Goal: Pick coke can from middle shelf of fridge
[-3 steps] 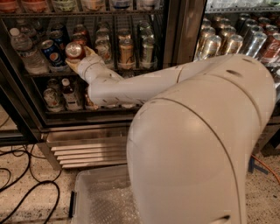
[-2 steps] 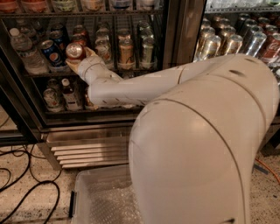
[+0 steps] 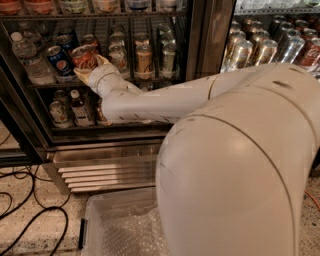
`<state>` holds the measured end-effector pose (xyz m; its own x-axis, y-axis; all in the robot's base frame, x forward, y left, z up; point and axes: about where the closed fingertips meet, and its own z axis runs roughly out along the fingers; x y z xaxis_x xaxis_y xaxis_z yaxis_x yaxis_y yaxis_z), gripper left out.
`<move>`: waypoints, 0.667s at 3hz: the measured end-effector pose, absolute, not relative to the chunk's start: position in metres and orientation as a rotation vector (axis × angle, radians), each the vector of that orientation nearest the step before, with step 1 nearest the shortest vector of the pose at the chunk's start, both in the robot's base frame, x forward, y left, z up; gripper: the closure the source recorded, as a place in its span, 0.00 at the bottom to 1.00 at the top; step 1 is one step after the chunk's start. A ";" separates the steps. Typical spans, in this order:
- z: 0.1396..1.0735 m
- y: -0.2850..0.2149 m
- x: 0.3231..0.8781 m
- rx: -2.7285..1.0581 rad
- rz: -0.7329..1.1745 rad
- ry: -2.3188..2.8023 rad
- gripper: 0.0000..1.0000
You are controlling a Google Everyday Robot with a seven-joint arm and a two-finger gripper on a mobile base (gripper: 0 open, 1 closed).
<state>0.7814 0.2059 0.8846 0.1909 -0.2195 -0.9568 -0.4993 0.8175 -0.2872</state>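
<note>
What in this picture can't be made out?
Camera view:
1. Gripper, shut on the coke can at the middle shelf: the can's lower part, hidden by the jaws.
2. Top-shelf drinks: cut off by the upper edge.
3. Fridge, lower right: hidden by the robot's body.
4. Bottom-shelf bottles: labels too small.

Matt plastic tool [image 3: 91, 67] clasps glossy aluminium coke can [image 3: 82, 57] at wire shelf [image 3: 161, 79].

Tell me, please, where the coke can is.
The coke can sits upper left in the camera view, held in the tool, right of the Pepsi can.
</note>
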 end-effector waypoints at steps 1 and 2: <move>0.885 0.206 0.781 -0.633 0.216 1.391 1.00; 0.887 0.201 0.767 -0.606 0.211 1.419 1.00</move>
